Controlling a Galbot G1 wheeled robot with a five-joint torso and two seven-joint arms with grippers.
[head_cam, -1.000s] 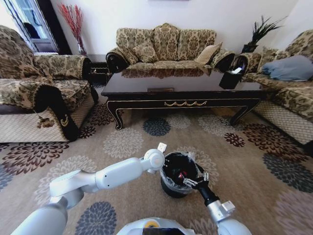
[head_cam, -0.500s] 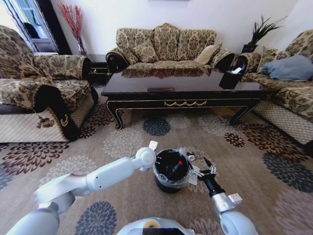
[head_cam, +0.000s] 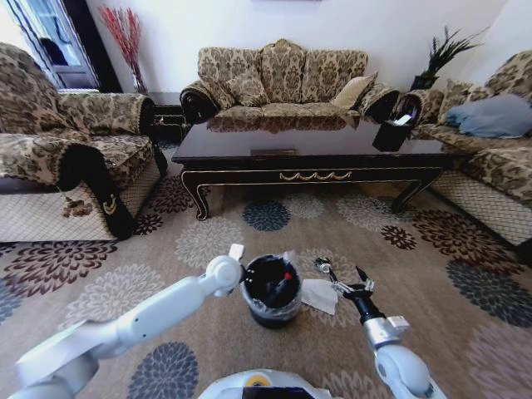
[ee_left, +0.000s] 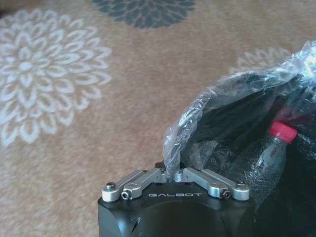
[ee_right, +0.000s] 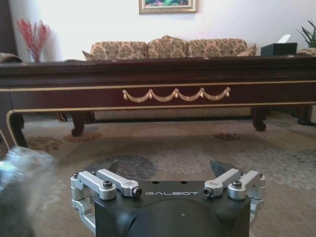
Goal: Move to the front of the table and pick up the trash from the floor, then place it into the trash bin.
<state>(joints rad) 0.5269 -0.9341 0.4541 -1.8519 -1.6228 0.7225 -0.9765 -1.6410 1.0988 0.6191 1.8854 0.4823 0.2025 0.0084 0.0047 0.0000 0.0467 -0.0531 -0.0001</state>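
The black trash bin [head_cam: 270, 309] stands on the floor [head_cam: 199, 328] in front of the table [head_cam: 316, 176]. My left gripper [ee_left: 173, 174] is shut on the bin's plastic bag [ee_left: 197, 106] at its rim; in the head view the left gripper [head_cam: 242, 275] sits at the bin's left edge. A clear bottle with a red cap [ee_left: 282, 131] lies inside the bin [ee_left: 232, 118]. A white napkin [head_cam: 318, 295] lies flat on the carpet right of the bin, with a small silvery can [head_cam: 322, 264] just beyond it. My right gripper [head_cam: 350, 283] hovers open beside the napkin, facing the table [ee_right: 148, 74].
Patterned sofas [head_cam: 283, 79] surround the table on three sides, with an armchair [head_cam: 75, 158] at the left. A black tissue box [head_cam: 391, 133] stands on the table's right end. Open carpet lies around the bin and towards the table.
The bin has slid to the left with my left gripper holding its bag, uncovering the napkin. My right gripper has come off the bin's rim and now sits right of it.
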